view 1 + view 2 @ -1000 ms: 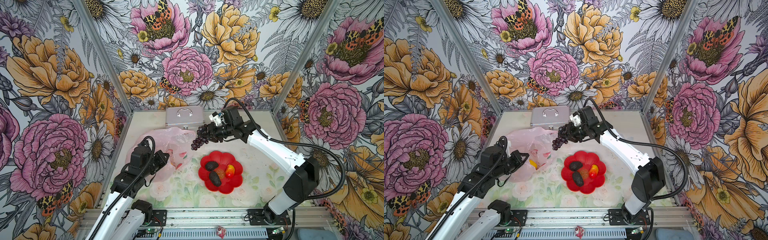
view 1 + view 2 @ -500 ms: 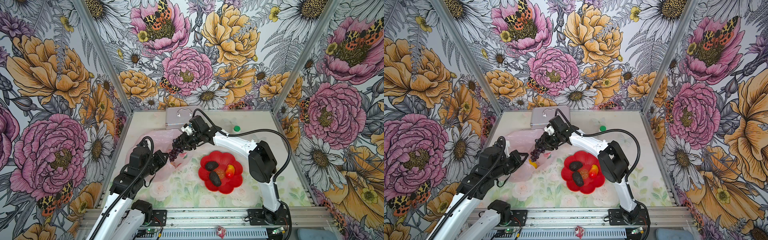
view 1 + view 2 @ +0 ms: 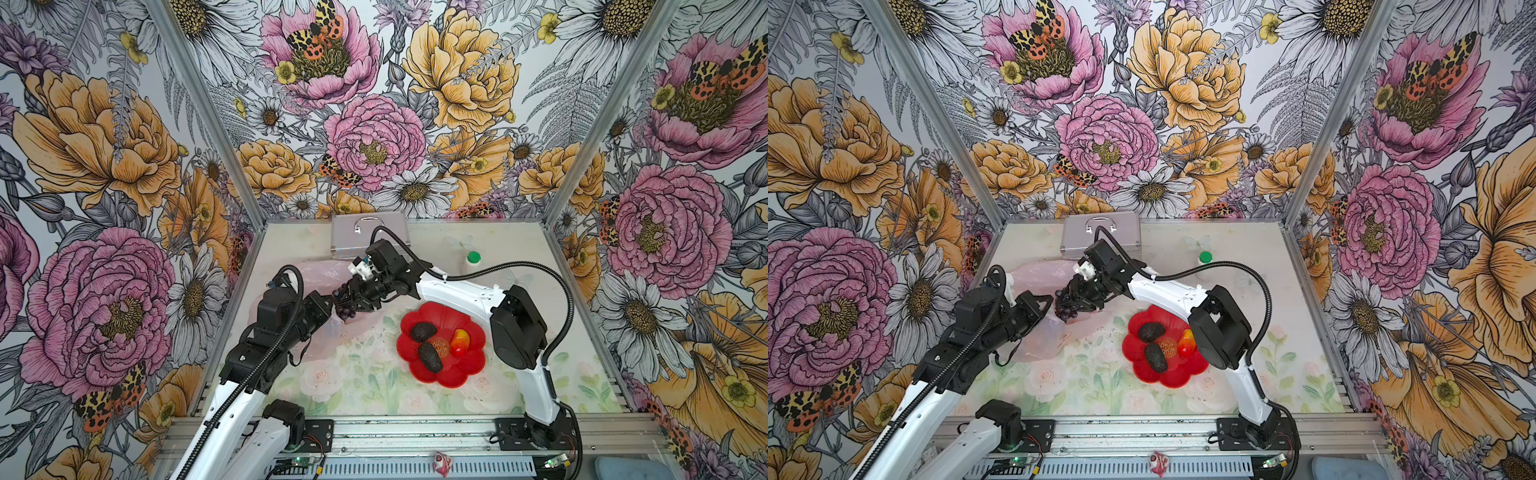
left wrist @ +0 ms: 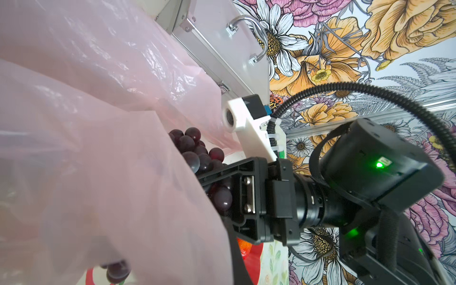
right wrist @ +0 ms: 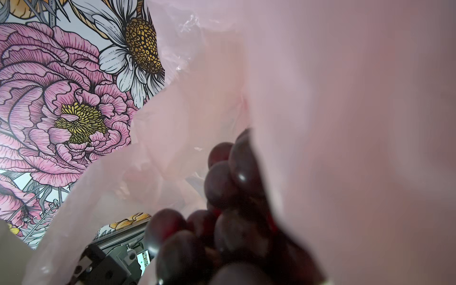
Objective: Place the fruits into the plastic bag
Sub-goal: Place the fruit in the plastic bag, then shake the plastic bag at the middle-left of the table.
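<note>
As my left gripper (image 3: pixel 1047 306) pinches the bag (image 3: pixel 1042 276) and my right gripper (image 3: pixel 1064 300) grasps the grapes (image 3: pixel 1067 312), three fruits (image 3: pixel 1151 331) lie on the plate (image 3: pixel 1183 379).

Right end effector (image 3: pixel 344 301) holds grape bunch (image 3: pixel 348 312), apparently over plastic bag (image 3: pixel 322 272).

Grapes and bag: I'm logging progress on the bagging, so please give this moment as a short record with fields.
grapes: dark bunch at the bag's mouth, partly behind its film in both wrist views
bag: pale pink, edge lifted
right jaws: part open, holding grapes
left jaws: shut, apparently on the bag's edge
plate: red, holds two avocados and a mango
not yet bagged: grapes, avocados, mango
case: silver, closed, behind the bag
</note>
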